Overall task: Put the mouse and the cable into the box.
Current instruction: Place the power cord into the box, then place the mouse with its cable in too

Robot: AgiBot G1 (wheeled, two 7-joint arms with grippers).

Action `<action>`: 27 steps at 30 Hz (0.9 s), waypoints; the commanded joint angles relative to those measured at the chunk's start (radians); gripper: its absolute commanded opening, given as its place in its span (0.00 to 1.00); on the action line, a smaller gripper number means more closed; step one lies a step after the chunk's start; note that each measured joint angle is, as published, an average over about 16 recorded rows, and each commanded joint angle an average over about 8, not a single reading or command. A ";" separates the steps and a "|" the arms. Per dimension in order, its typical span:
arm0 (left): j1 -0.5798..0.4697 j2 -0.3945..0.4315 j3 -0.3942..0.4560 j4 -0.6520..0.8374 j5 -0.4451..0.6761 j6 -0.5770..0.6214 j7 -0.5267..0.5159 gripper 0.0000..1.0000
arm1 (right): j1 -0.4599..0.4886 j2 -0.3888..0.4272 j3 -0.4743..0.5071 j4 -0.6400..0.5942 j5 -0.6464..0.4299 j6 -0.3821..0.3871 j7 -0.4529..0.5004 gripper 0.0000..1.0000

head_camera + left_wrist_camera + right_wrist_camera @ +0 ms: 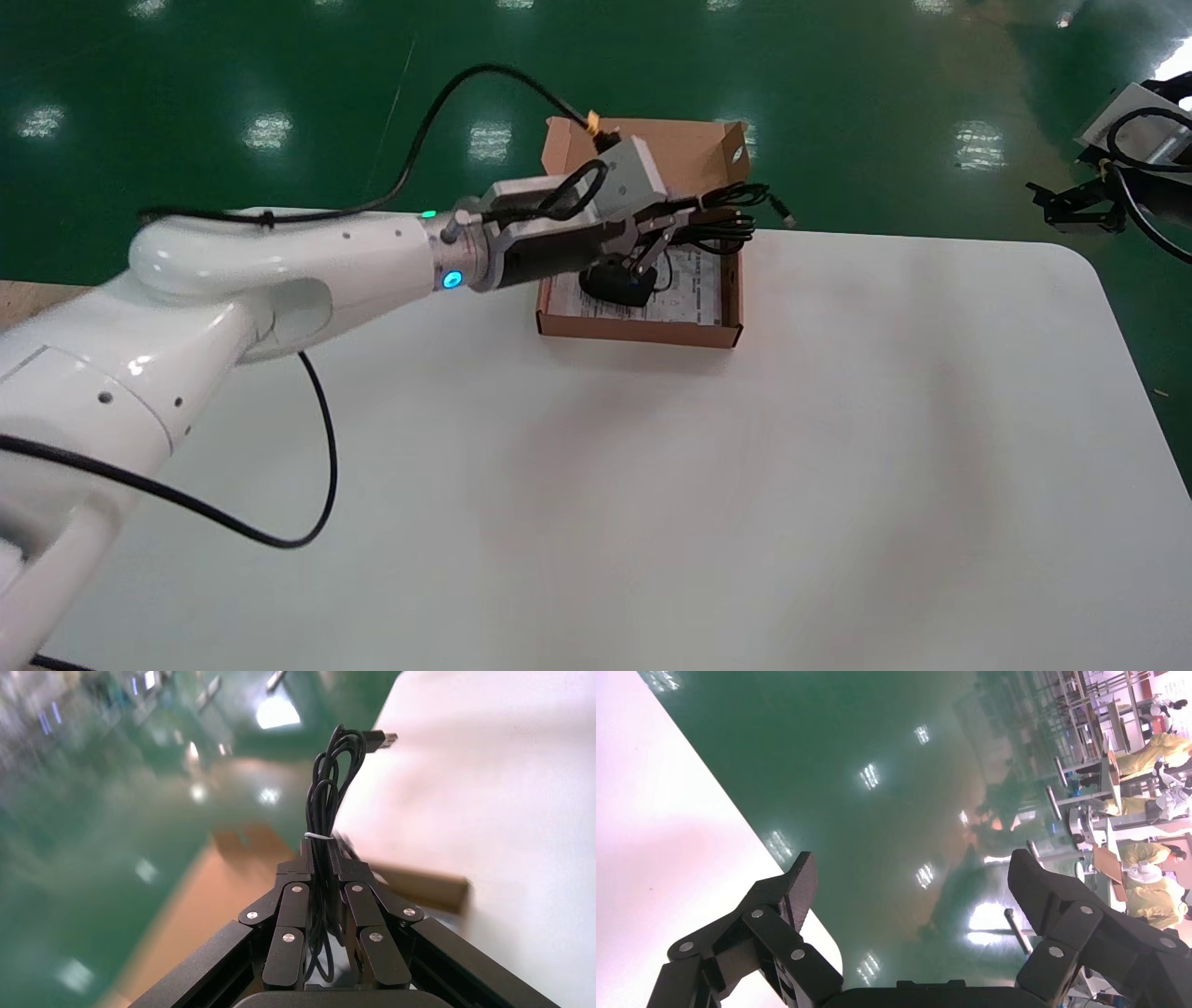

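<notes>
A shallow cardboard box (639, 329) stands at the table's far edge with its lid up. Inside it a black mouse (616, 283) lies on a printed sheet. My left gripper (684, 222) hovers over the box, shut on a coiled black cable (736, 220) whose USB plug sticks out past the box's right side. In the left wrist view the bundled cable (327, 804) runs out from between the fingers (294, 913), tied with a white band. My right gripper (912, 874) is parked off the table's far right corner (1080, 207), open and empty.
The white table (652, 485) stretches wide in front of the box. Green floor lies beyond its far edge. My left arm's black hose (317, 485) loops over the table's left part.
</notes>
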 commanded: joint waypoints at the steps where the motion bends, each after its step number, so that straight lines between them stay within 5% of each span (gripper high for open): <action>1: 0.026 -0.001 0.006 0.020 -0.041 -0.012 -0.043 0.00 | -0.001 0.000 -0.001 0.001 -0.001 -0.003 0.001 1.00; 6: 0.052 -0.003 0.010 0.047 -0.114 -0.053 -0.135 0.02 | -0.001 0.010 -0.005 0.003 -0.007 -0.018 -0.001 1.00; 14: 0.050 -0.006 0.047 0.052 -0.147 -0.072 -0.179 0.99 | -0.002 0.022 -0.007 -0.001 -0.011 -0.032 0.004 1.00; 27: 0.049 -0.007 0.053 0.051 -0.151 -0.072 -0.183 1.00 | -0.003 0.024 -0.005 -0.002 -0.008 -0.037 0.008 1.00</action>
